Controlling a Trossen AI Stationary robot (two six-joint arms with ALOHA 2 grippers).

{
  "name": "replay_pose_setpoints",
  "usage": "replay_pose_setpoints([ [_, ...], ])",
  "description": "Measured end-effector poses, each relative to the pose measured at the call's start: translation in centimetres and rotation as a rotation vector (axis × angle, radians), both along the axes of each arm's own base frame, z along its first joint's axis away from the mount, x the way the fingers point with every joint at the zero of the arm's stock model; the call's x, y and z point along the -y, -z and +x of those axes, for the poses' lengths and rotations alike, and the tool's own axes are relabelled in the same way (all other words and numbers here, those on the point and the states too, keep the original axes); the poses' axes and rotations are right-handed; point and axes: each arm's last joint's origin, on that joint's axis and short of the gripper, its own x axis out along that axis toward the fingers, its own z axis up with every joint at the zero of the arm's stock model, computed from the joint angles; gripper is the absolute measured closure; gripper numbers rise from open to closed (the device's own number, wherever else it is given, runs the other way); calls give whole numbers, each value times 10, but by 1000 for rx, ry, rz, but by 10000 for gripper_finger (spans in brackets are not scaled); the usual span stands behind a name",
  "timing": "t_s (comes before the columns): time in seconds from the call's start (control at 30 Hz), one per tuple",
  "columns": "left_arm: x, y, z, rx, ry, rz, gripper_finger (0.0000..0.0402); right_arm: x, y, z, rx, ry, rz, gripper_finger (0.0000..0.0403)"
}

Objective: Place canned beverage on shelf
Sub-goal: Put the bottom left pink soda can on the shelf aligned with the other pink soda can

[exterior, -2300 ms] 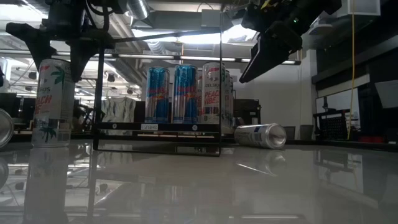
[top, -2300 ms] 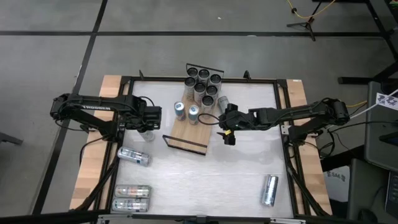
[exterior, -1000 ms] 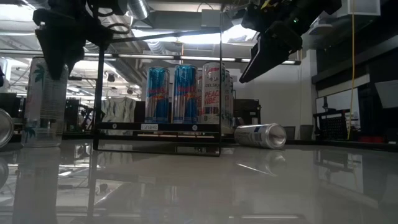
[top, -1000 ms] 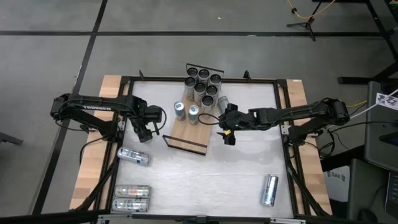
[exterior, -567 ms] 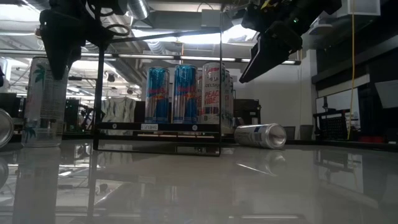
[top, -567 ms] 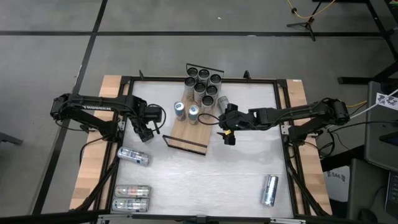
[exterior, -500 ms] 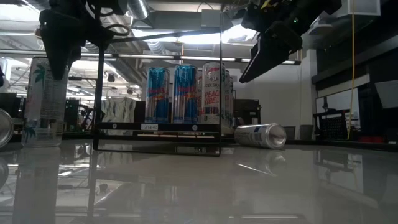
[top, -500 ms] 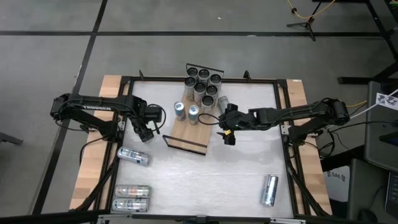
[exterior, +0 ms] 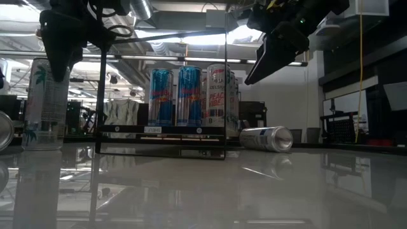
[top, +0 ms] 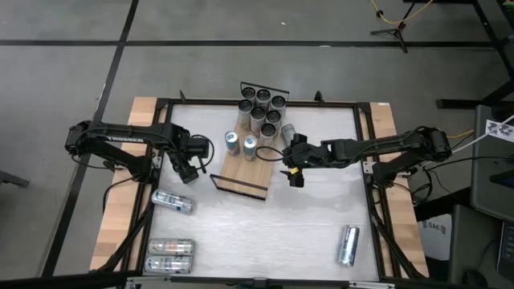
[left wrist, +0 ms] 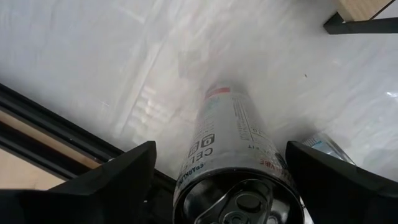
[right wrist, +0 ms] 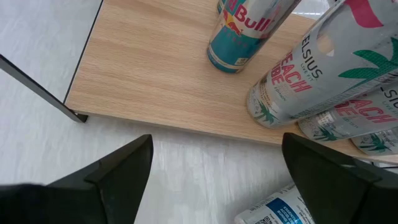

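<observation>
Hovering over an upright can [left wrist: 239,168] left of the shelf [top: 245,167], our left gripper [top: 187,170] stands spread, gripping nothing; our right gripper [top: 294,171] waits, jaws apart, beside the shelf.

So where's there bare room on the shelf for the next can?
The shelf's near half is bare wood, from the two blue cans to the near wire rail. The far end is crowded with clustered cans.

A blue can [right wrist: 245,31] on the shelf [right wrist: 155,81] read "Red Bull"; the white can [right wrist: 311,71] beside it read "CELSIUS" and "PEACH VIBE".
</observation>
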Motion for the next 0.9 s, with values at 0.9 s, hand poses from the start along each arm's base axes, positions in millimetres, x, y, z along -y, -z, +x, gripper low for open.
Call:
replay_pose_setpoints([
  [0.9,5,23,-9,-85,-6,-150,51,0,0,0,0,0,0,52],
])
